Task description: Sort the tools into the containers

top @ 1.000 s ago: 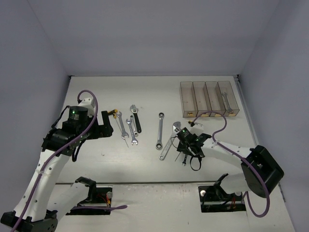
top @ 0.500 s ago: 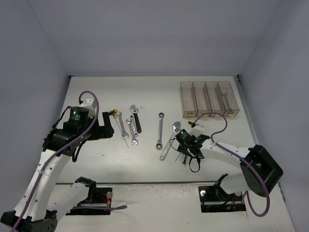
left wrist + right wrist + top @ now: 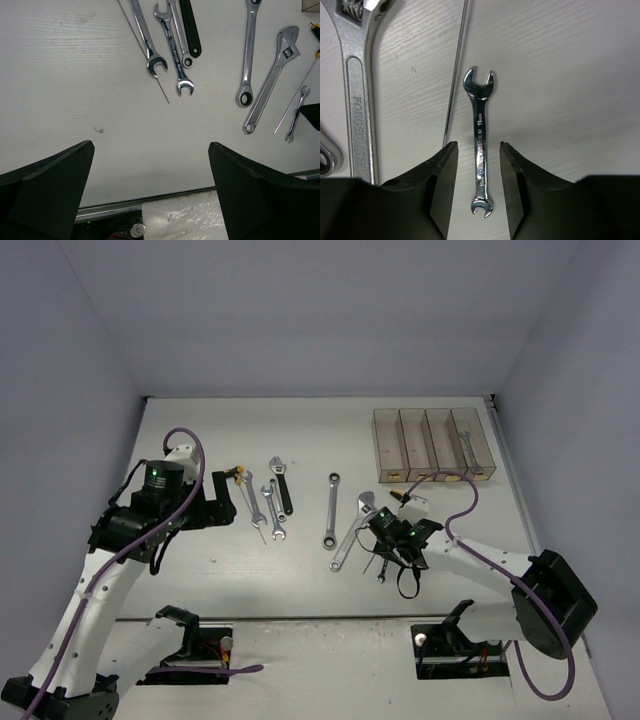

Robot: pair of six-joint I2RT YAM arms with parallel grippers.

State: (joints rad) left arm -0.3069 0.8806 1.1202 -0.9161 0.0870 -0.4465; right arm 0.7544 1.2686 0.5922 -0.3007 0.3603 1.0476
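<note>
My right gripper (image 3: 477, 146) is open, low over the table, its fingers (image 3: 440, 180) either side of a small silver open-end wrench (image 3: 480, 135) without touching it. In the top view this gripper (image 3: 386, 543) sits right of the big silver adjustable spanner (image 3: 354, 530). My left gripper (image 3: 216, 504) is open and empty, left of two silver wrenches (image 3: 262, 505) and the black-handled spanner (image 3: 283, 486). A ratchet wrench (image 3: 331, 510) lies mid-table. The four brownish bins (image 3: 412, 445) stand at the far right; the rightmost holds a wrench (image 3: 466, 445).
A yellow-black T-handle driver (image 3: 236, 474) lies by my left gripper, another (image 3: 402, 494) just beyond my right one, its thin rod (image 3: 456, 75) beside the small wrench. The table's front edge (image 3: 150, 197) is close under my left gripper (image 3: 150, 150).
My right gripper has shifted slightly to the right over the small wrench. The left arm and the tools have not moved.
</note>
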